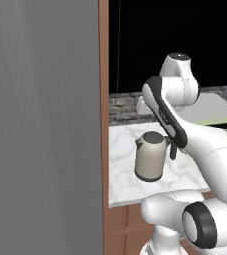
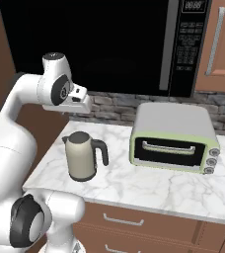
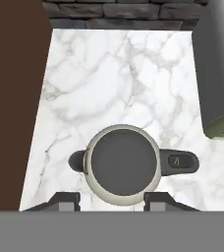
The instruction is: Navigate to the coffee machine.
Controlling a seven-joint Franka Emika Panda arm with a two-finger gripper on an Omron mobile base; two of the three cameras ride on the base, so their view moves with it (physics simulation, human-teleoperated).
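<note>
Marble counter (image 2: 149, 185) carries a beige kettle (image 2: 82, 157) beside the silver-green toaster oven (image 2: 174, 138); the gripper (image 3: 113, 202) hangs above the kettle, fingers apart. No coffee machine visible.

A beige rounded kettle with a dark handle (image 2: 85, 156) stands on the white marble counter (image 2: 149, 185), towards its left end, handle pointing right. To its right, apart from it, sits a wide silver-green toaster oven (image 2: 173, 137), set farther back against the grey stone backsplash (image 2: 109, 106). A black built-in microwave (image 2: 104, 44) hangs above both. The tool (image 3: 113, 203) hovers over the kettle. Brown wooden drawers (image 2: 134, 222) lie under the counter. A tall grey panel (image 1: 41, 124) stands left of the counter.
</note>
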